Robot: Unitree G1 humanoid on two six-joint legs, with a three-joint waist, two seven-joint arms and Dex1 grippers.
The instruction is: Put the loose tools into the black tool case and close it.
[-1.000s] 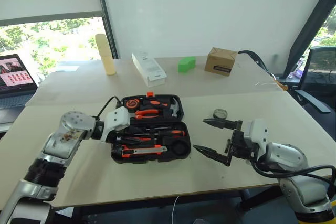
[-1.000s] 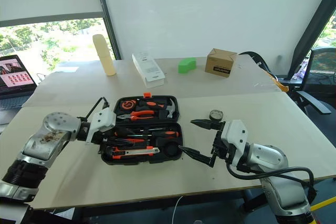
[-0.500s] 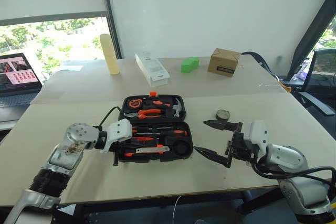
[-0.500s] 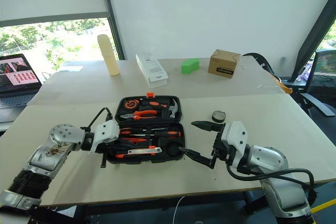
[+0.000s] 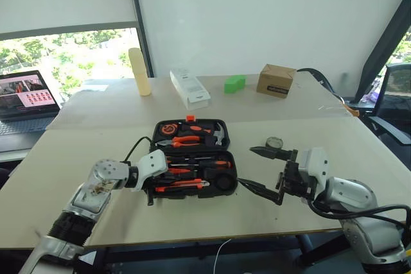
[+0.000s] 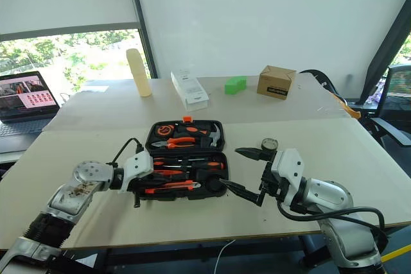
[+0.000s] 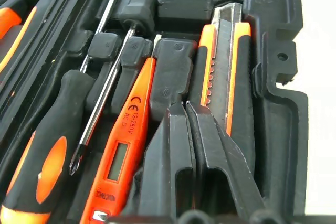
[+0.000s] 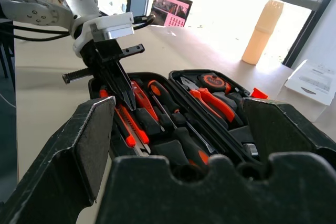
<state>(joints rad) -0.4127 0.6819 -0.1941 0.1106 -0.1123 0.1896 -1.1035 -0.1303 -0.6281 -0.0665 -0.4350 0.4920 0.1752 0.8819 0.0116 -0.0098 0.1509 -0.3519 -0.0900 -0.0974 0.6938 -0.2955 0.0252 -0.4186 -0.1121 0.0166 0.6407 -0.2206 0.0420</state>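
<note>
Left hand (image 7: pixel 190 109), fingers now together, has sunk onto the utility knife (image 7: pixel 227 66); right hand (image 5: pixel 264 171) stays apart.

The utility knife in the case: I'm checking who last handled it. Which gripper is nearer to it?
Left. The left gripper is shut, its tips right over the utility knife. The right gripper hangs open beside the black tool case, off its right edge.

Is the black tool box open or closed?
Open. The black tool case lies flat on the table with both halves spread, so the screwdrivers and utility knife show in their slots.
</note>
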